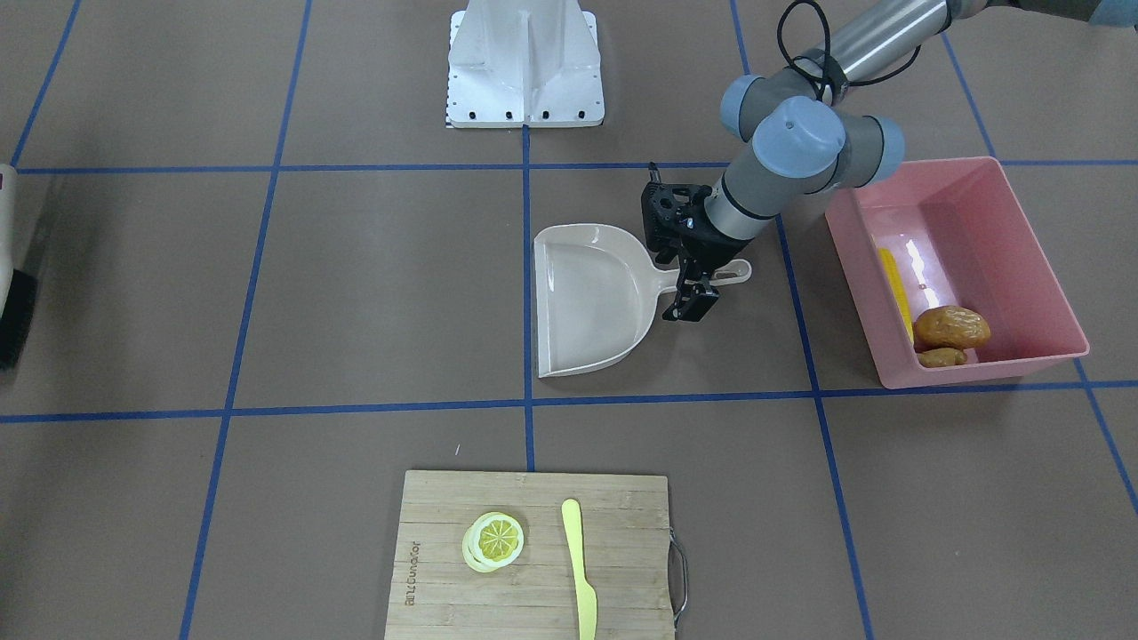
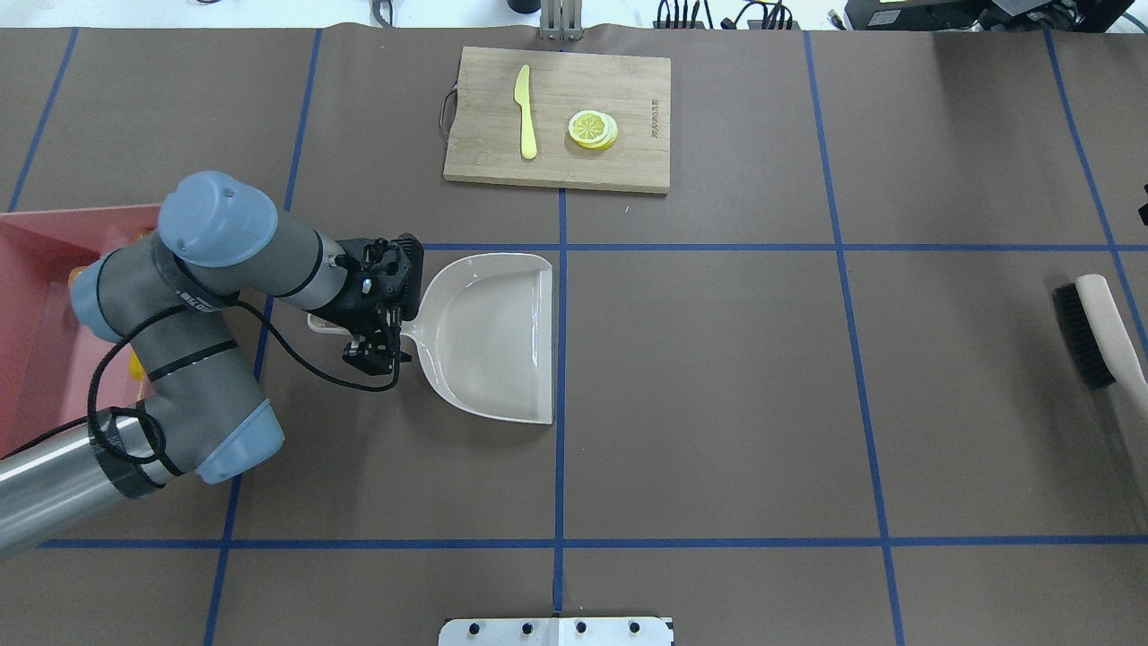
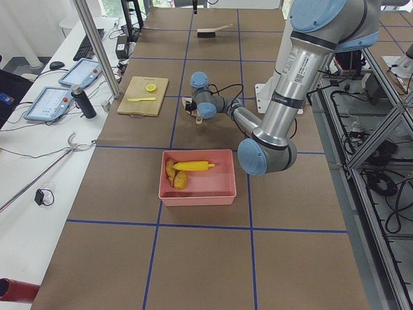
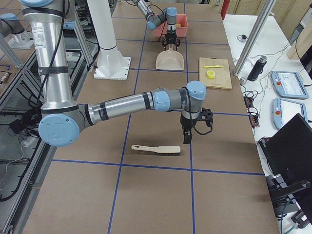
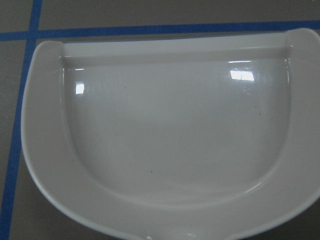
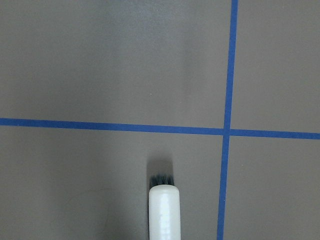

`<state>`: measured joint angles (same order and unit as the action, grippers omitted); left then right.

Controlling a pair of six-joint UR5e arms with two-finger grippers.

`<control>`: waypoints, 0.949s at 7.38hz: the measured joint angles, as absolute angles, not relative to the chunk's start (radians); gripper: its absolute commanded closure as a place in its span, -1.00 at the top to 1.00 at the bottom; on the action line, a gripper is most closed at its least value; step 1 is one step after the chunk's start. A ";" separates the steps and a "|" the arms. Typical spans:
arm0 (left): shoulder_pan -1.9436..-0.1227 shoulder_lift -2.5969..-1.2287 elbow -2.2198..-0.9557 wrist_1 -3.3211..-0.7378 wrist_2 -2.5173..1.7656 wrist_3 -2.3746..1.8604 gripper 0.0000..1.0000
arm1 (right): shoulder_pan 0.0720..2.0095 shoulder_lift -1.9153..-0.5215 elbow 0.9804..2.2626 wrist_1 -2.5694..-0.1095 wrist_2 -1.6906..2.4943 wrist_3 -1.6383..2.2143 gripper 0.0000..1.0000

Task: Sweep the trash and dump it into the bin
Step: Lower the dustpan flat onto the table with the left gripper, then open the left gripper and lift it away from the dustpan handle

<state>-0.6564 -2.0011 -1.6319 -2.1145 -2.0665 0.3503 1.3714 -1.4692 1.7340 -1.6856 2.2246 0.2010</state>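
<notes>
Already all 3 bits of trash sit in the large pink rectangular plastic bin [image 1: 1013, 258] at the worktop's left end: yellow toy corn cob [image 1: 896, 283], glossy orange-brown potato [image 1: 951, 327], knobbly tan ginger root [image 1: 941, 357]. Prob. light, hard, slick, apt to roll, so scoop, don't pinch. Beige plastic dustpan [image 1: 591, 302] lies flat & empty mid-worktop; stiff, best taken by its handle [image 1: 733, 272]. Left gripper [image 1: 692, 307] hangs over that handle, fingers seemingly parted, holding nothing. Right gripper [image 4: 186, 132] hovers near the white-handled brush [image 4: 156, 148]; fingers: can't tell.
</notes>
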 measured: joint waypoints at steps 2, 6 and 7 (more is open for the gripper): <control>-0.702 -1.935 -1.732 -2.114 -2.067 0.338 0.97 | 1.371 -1.466 1.733 -1.685 2.227 0.201 1.00; -0.849 -1.886 -1.788 -1.978 -1.901 0.335 0.97 | 1.373 -1.465 1.722 -1.684 2.226 0.201 1.00; -0.887 -1.887 -1.789 -1.896 -1.860 0.314 0.97 | 1.373 -1.465 1.722 -1.684 2.225 0.201 1.00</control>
<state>-0.8867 -1.8872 -1.7894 -1.8959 -1.8595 0.3138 1.3728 -1.4648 1.7216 -1.6843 2.2255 0.2010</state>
